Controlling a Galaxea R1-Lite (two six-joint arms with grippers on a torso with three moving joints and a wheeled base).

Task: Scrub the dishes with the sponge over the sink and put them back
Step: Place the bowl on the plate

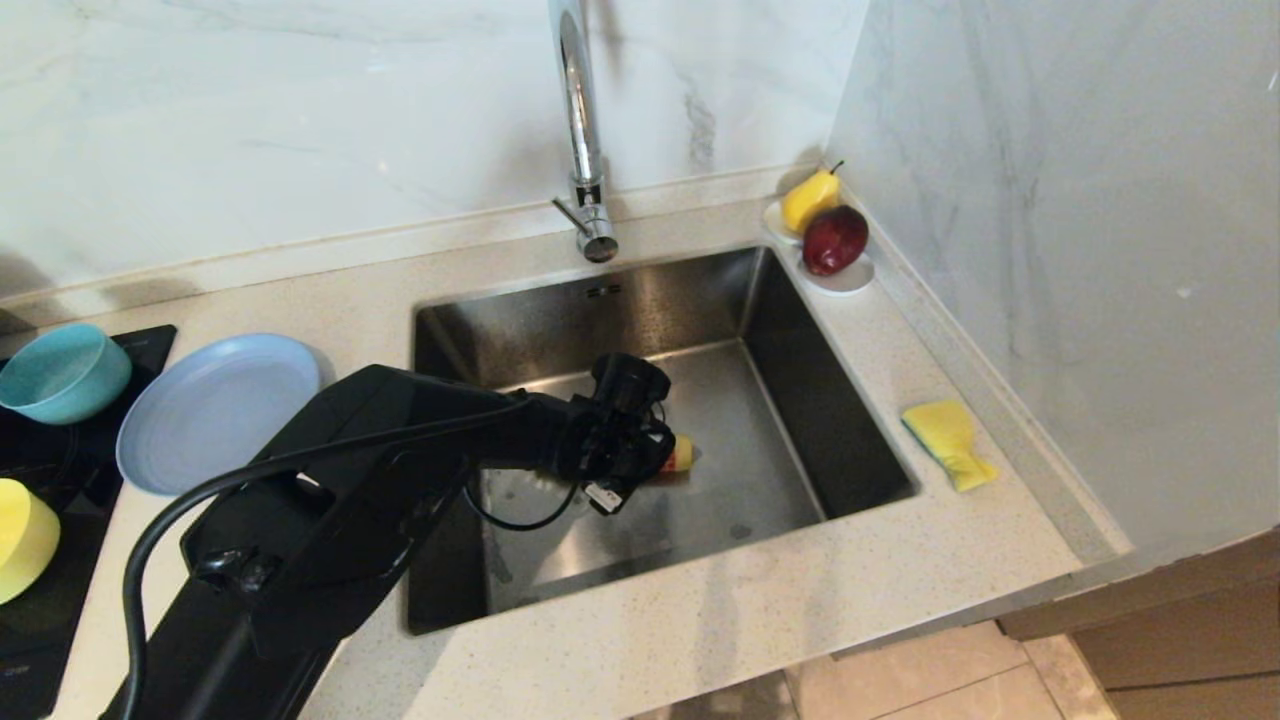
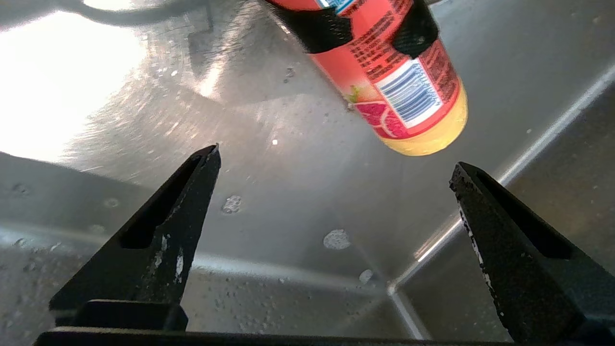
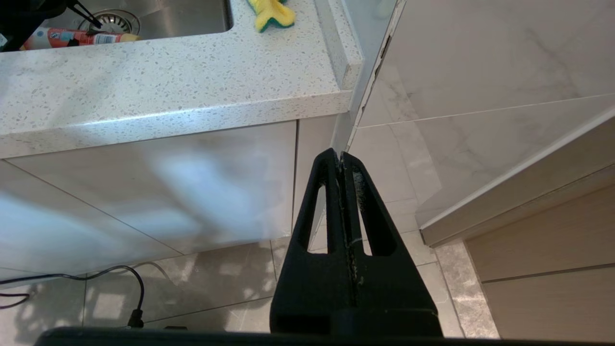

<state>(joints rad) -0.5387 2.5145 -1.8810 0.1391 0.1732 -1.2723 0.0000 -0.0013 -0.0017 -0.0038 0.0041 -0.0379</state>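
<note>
Currently my left gripper (image 2: 336, 166) hangs inside the sink (image 1: 860, 440) with fingers spread wide and holding nothing, just beside the bottle (image 2: 399, 81) lying on the floor. To do this well, I judge I should straddle the bottle's body squarely before closing. Sponge (image 1: 948, 440) sits on the counter to the sink's right; plate (image 1: 215, 410) and bowls wait left; right gripper (image 3: 342, 158) is parked above and off the counter's edge, fingers pressed together.
</note>
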